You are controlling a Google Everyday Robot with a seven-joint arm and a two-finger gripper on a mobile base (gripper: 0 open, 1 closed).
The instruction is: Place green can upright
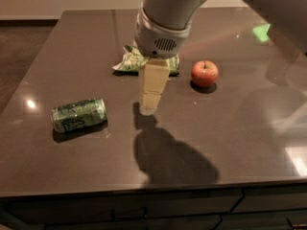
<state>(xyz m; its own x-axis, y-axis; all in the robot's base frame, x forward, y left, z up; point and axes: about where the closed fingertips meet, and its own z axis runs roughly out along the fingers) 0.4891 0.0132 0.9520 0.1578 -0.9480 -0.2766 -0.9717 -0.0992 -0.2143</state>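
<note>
The green can [78, 114] lies on its side on the dark table [230, 143], at the left, with its silver end facing left. My gripper [148, 108] hangs above the middle of the table, to the right of the can and apart from it, with nothing seen in it. Its pale fingers [152, 85] point down toward the tabletop and cast a dark shadow in front.
A crinkled green snack bag [129, 61] lies behind the gripper, partly hidden by the arm. A red apple [205, 73] sits to the right of it. The table's front edge runs along the bottom, and the left edge drops to the floor.
</note>
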